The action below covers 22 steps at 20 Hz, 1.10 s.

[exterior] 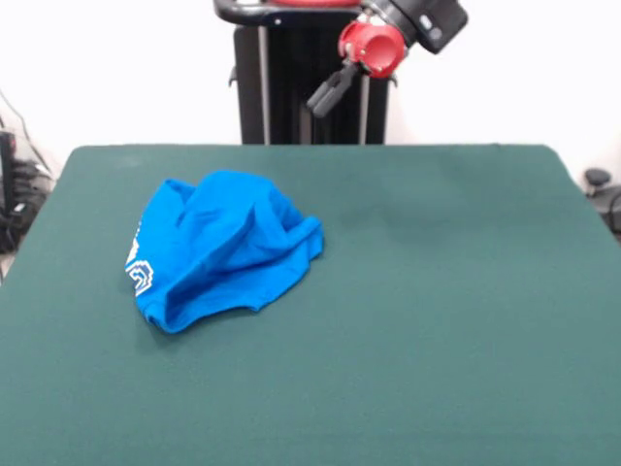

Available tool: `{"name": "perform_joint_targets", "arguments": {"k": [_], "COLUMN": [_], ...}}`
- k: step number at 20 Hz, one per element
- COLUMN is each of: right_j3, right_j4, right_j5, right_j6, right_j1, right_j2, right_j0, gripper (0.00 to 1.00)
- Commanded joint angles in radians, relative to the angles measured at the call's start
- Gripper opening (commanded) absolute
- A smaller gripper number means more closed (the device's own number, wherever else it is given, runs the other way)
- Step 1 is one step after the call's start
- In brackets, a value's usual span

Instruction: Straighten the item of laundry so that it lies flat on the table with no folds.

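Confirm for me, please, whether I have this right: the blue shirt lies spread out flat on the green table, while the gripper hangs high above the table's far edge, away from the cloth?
Not quite. In the front view the blue shirt is not spread flat; it lies crumpled in a bunched heap with folds on the green table. The rest holds: the gripper hangs high above the far edge, away from the cloth.

T-shirt (218,248): soft matt blue cloth, creased. Table (437,320): matt dark green felt-like top, slightly fuzzy.
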Motion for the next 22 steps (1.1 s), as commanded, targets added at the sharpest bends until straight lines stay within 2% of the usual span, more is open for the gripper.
{"name": "perform_joint_targets", "arguments": {"k": [1, 5, 9, 10, 11, 16, 22], "right_j3": [-0.021, -0.037, -0.062, -0.076, -0.092, -0.22, -0.325], "right_j4": [-0.54, -0.56, -0.634, -0.681, -0.756, -0.862, -0.888], "right_j5": [0.079, 0.083, 0.097, 0.095, 0.109, 0.2, 0.253], "right_j6": [-0.207, -0.147, -0.087, -0.091, -0.092, -0.153, -0.118], "right_j1": [-0.07, -0.038, -0.009, 0.0, -0.012, -0.01, 0.038], "right_j2": [0.027, 0.004, -0.012, -0.004, 0.028, 0.025, 0.009], "right_j0": [-0.18, -0.16, -0.162, -0.18, -0.231, -0.287, -0.287], "gripper": [1.0, 1.0, 1.0, 1.0, 1.0, 1.0, 1.0]}}
